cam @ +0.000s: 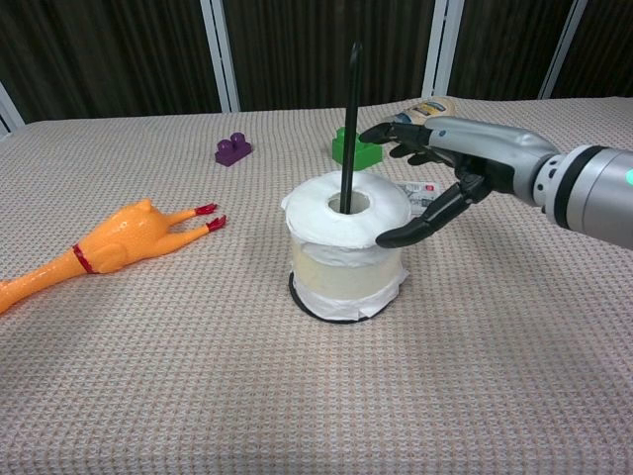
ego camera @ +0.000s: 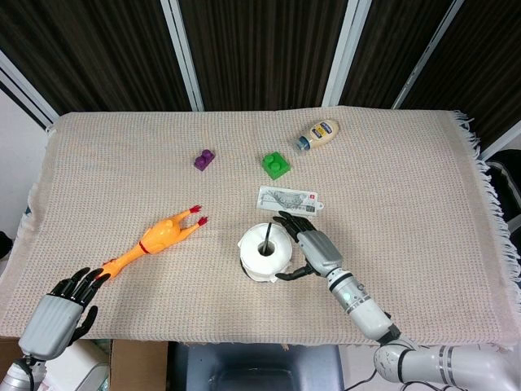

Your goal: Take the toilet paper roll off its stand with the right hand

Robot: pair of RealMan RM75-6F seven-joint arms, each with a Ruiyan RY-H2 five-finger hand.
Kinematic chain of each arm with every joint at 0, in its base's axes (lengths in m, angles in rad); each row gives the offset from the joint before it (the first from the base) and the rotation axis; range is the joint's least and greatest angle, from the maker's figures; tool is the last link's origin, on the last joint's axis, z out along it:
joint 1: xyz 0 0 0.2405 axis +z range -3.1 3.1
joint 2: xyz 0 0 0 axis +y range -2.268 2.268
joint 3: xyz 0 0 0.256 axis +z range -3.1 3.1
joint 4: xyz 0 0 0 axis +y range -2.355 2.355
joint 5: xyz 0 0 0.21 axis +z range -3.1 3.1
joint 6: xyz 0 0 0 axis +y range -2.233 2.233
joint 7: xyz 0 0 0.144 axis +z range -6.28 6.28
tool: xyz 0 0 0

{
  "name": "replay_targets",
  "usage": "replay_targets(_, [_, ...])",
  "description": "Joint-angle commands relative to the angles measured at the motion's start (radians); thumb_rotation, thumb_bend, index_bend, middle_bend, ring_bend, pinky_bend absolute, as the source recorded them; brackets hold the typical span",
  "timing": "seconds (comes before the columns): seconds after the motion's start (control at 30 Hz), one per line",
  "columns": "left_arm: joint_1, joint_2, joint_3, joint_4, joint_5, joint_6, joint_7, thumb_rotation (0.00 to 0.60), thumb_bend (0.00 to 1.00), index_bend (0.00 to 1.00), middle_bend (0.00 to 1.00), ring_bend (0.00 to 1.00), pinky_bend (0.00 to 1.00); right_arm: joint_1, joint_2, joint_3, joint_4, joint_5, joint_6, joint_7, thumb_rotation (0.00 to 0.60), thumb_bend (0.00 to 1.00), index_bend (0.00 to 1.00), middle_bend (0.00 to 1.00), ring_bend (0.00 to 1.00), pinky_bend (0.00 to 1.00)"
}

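Observation:
A white toilet paper roll (ego camera: 264, 252) (cam: 345, 245) sits on its stand, with the black upright rod (cam: 350, 124) rising through its core and the round black base (cam: 309, 303) under it. My right hand (ego camera: 313, 251) (cam: 450, 168) is just right of the roll, fingers spread around its upper edge; the thumb tip touches or nearly touches the top rim, and nothing is held. My left hand (ego camera: 67, 300) hovers over the table's front left corner with fingers loosely apart, empty, seen only in the head view.
A rubber chicken (ego camera: 151, 242) (cam: 87, 251) lies left of the roll. Behind the roll are a small printed packet (ego camera: 289, 198), a green block (ego camera: 275, 164) (cam: 354, 148), a purple block (ego camera: 203, 160) (cam: 231, 149) and a mayonnaise bottle (ego camera: 317, 134) lying down.

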Motion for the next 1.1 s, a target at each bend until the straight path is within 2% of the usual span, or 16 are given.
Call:
replay_targets(0.03, [0.001, 0.001, 0.003, 0.002, 0.007, 0.002, 0.000, 0.600, 0.55, 0.17, 0.17, 0.16, 0.36, 0.018, -0.035, -0.005, 0.031, 0.014, 0.002, -0.016, 0.600, 0.06, 0.00, 0.00, 0.00, 0.02])
replay_targets(0.4, [0.005, 0.000, 0.015, 0.013, 0.038, 0.011, -0.001, 0.600, 0.55, 0.17, 0.17, 0.16, 0.36, 0.054, -0.180, -0.013, 0.198, -0.017, 0.033, -0.003, 0.600, 0.06, 0.00, 0.00, 0.00, 0.02])
replay_targets(0.6, [0.007, -0.001, 0.019, 0.018, 0.053, 0.020, -0.005, 0.600, 0.55, 0.17, 0.17, 0.16, 0.36, 0.057, -0.228, -0.029, 0.283, -0.061, 0.044, 0.031, 0.600, 0.06, 0.02, 0.01, 0.00, 0.09])
replay_targets(0.7, [0.008, -0.002, 0.022, 0.022, 0.060, 0.022, -0.005, 0.600, 0.55, 0.17, 0.17, 0.16, 0.36, 0.053, -0.255, -0.032, 0.329, -0.106, 0.064, 0.085, 0.600, 0.06, 0.12, 0.10, 0.03, 0.20])
replay_targets(0.87, [0.010, -0.003, 0.024, 0.024, 0.066, 0.025, -0.005, 0.600, 0.55, 0.17, 0.17, 0.16, 0.36, 0.045, -0.301, -0.038, 0.411, -0.176, 0.124, 0.136, 0.600, 0.07, 0.44, 0.37, 0.29, 0.46])
replay_targets(0.93, [0.012, -0.003, 0.025, 0.025, 0.068, 0.025, -0.004, 0.600, 0.55, 0.17, 0.17, 0.16, 0.36, 0.040, -0.316, -0.041, 0.438, -0.203, 0.149, 0.160, 0.600, 0.09, 0.56, 0.45, 0.38, 0.56])
replay_targets(1.03, [0.014, -0.005, 0.027, 0.025, 0.072, 0.028, 0.000, 0.600, 0.55, 0.17, 0.17, 0.16, 0.36, 0.036, -0.322, -0.045, 0.457, -0.228, 0.165, 0.194, 0.600, 0.11, 0.66, 0.51, 0.45, 0.64])
replay_targets(1.1, [0.016, -0.006, 0.028, 0.027, 0.075, 0.029, 0.002, 0.600, 0.55, 0.17, 0.17, 0.16, 0.36, 0.034, -0.315, -0.045, 0.452, -0.239, 0.169, 0.209, 0.600, 0.12, 0.67, 0.52, 0.46, 0.65])
